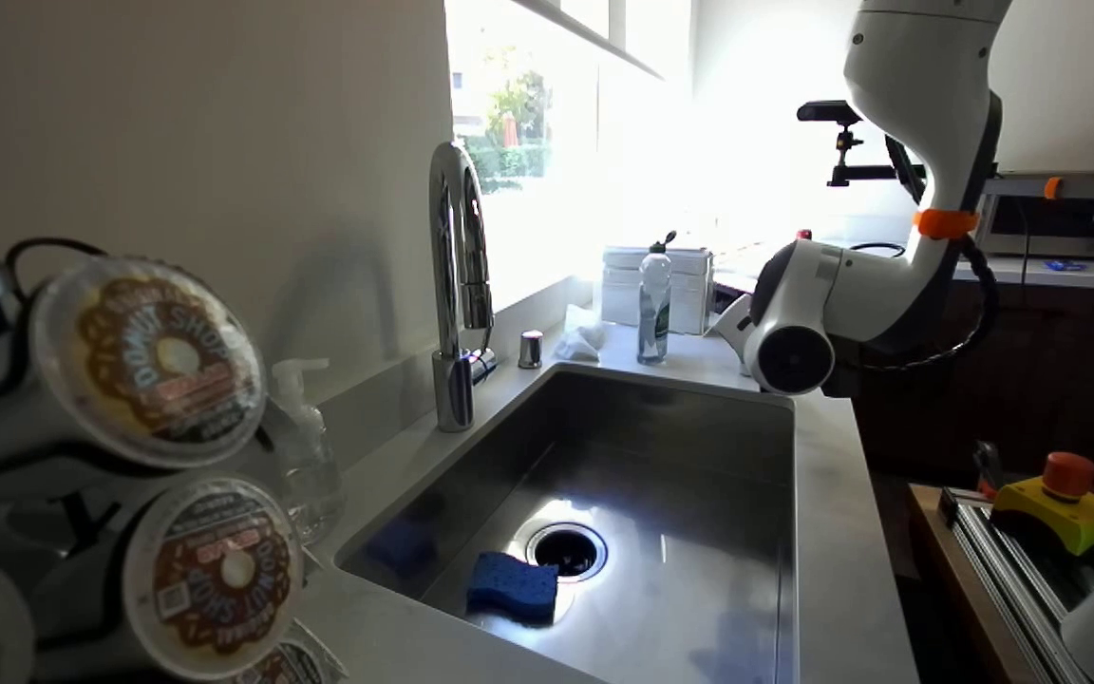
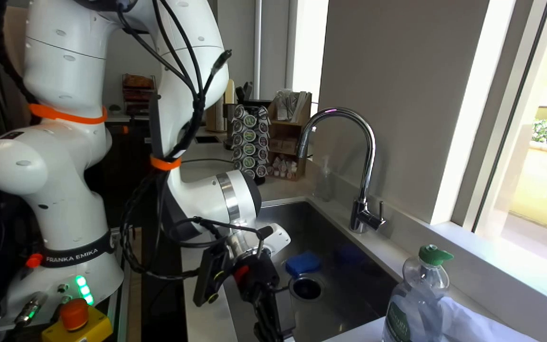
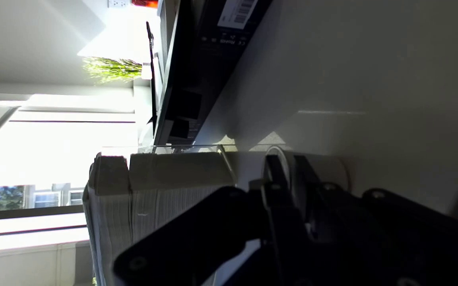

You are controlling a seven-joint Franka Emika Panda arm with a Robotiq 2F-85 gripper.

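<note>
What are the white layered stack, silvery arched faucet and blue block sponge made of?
White layered stack: matte, probably paper; thin edges show. Silvery arched faucet: likely polished metal; bright reflections. Blue block sponge: matte, perhaps foam or cellulose; faint pits.

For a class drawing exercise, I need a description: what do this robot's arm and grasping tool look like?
The arm is white and smoothly rounded, with a dark round joint cap, orange straps and black cables outside. A black band round its base reads FRANKA EMIKA in white. The tool is black, with bars and round pins.
</note>
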